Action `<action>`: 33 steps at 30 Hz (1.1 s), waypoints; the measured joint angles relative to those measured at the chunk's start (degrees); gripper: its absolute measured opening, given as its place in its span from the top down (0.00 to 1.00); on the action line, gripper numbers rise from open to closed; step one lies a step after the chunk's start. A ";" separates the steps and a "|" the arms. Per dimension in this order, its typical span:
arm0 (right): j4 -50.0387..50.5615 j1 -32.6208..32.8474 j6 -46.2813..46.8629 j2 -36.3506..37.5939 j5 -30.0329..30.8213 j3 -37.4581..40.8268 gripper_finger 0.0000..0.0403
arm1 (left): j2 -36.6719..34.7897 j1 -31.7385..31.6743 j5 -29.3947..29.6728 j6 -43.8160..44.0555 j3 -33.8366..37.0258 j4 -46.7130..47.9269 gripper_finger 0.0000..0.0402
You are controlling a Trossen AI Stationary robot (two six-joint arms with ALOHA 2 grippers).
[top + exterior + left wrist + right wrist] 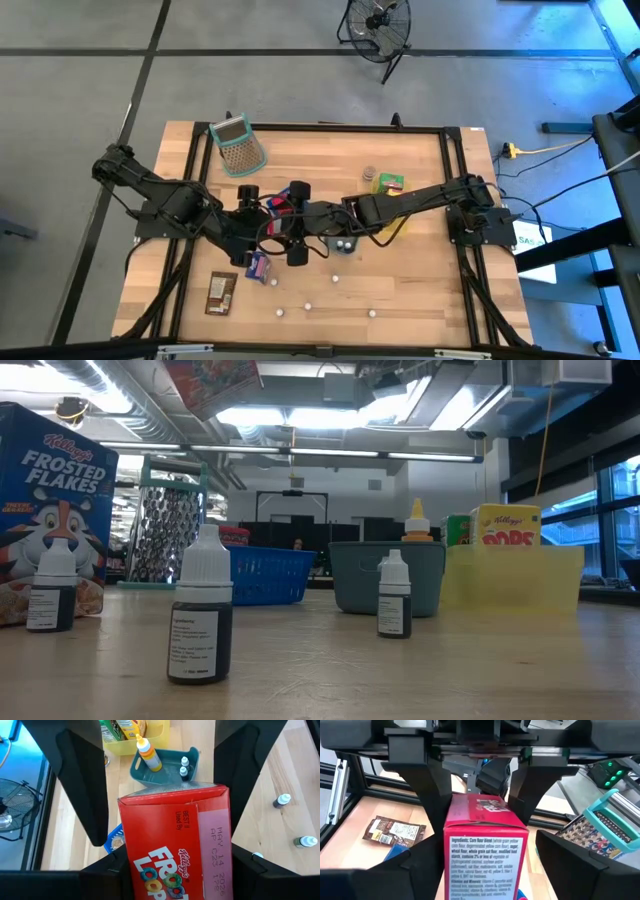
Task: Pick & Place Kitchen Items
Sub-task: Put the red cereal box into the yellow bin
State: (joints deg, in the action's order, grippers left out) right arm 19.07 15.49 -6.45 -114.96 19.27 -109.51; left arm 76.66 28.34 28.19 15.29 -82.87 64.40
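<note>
A wooden tabletop [400,290] is seen from above, with both arms meeting near its middle. Scattered around them are a grater with a teal frame [237,146] toward the far left, a brown packet [221,292] near the front left, a green box [389,182] and a small round tin [369,173] toward the far right, and several small white-capped dropper bottles [336,278] along the front. A floor fan [378,22] stands beyond the tabletop.

From table height, three small dropper bottles are seen in front, the nearest one [201,607] with a white cap. Behind them stand a Frosted Flakes box [52,510], a blue basket [268,573], a grey-teal bin [390,575] and a yellow tray [515,575] holding a yellow cereal box [505,525].

In the left wrist view the teal bin [150,774] is shown holding a yellow squeeze bottle [148,754] and two small dropper bottles [184,768].

The red Froot Loops box [175,845] is held above the middle of the tabletop. The left tool [268,205] is clamped on it, a finger against each side. The right tool [298,222] straddles the other end of the same box [482,857]; its fingers do not yet press the box.
</note>
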 joint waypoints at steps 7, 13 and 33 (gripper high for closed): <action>0.28 0.92 -0.34 0.02 0.01 0.00 0.32 | 0.00 0.00 0.01 0.00 0.00 -0.01 0.51; 0.22 1.09 -0.47 0.02 0.16 0.00 0.39 | 0.00 0.02 -0.07 0.08 0.00 -0.02 0.51; 0.28 1.09 -0.66 0.09 -0.02 0.00 0.54 | 0.02 0.02 0.19 0.22 0.00 -0.09 0.51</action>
State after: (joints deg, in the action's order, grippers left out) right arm 19.35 16.58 -7.11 -114.87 19.25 -109.51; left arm 76.69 28.36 28.39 15.51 -82.87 64.31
